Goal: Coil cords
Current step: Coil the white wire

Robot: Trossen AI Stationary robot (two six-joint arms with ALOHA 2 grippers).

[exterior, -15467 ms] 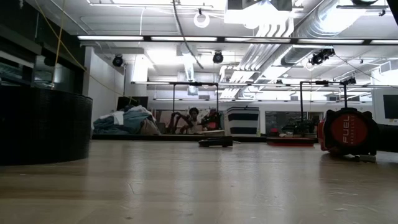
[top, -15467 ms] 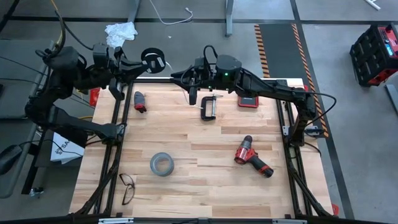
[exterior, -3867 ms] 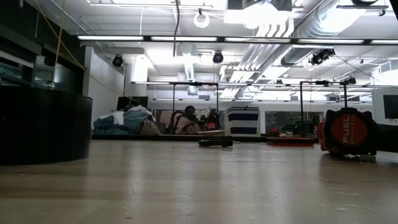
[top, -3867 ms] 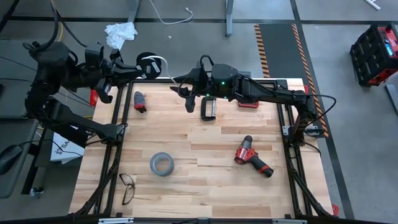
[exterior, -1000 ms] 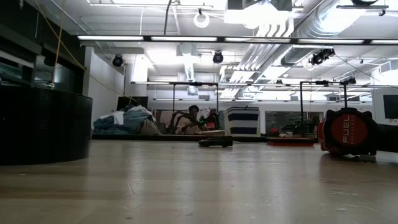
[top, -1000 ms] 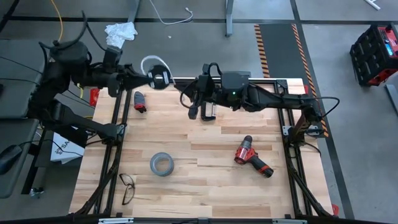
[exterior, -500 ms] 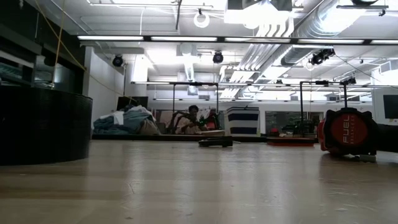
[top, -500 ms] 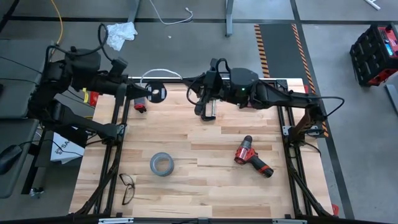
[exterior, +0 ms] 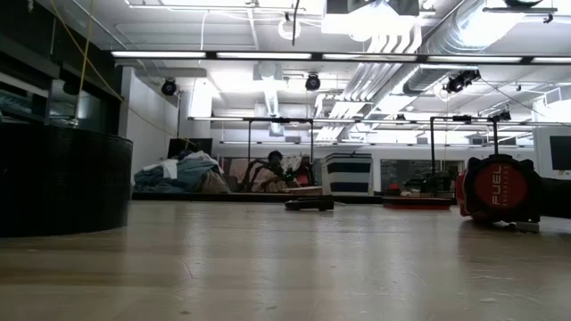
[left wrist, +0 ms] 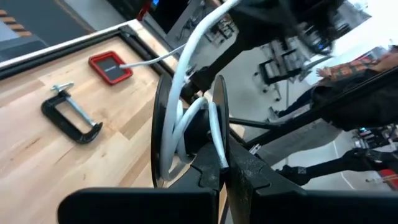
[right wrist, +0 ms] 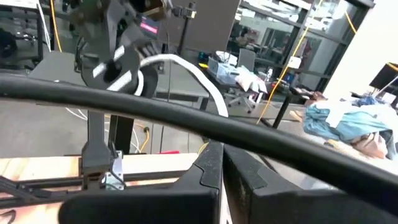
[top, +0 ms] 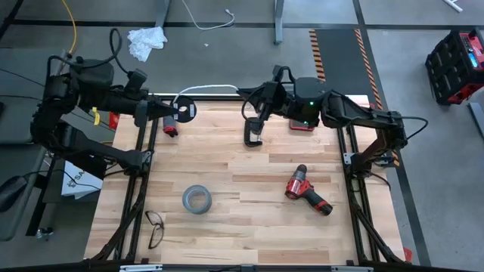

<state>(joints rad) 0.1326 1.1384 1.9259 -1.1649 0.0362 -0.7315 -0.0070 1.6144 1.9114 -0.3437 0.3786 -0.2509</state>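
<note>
Winding the white cord onto the little black spool

The left gripper (top: 175,112) is pinched shut on the small black spool (top: 186,112), holding it up in the air over the far edge of the table (top: 249,204), at about 11 o'clock. A few loops of the white cord (top: 208,89) already sit on the spool. The rest of the cord runs across toward 12 o'clock, where the right gripper (top: 252,92) is closed with the cord running to its tips. It looks like the winding is partly done. For the next loop, the right gripper would likely need to carry the cord around the spool while the left one keeps it steady and the cord stays snug.
</note>
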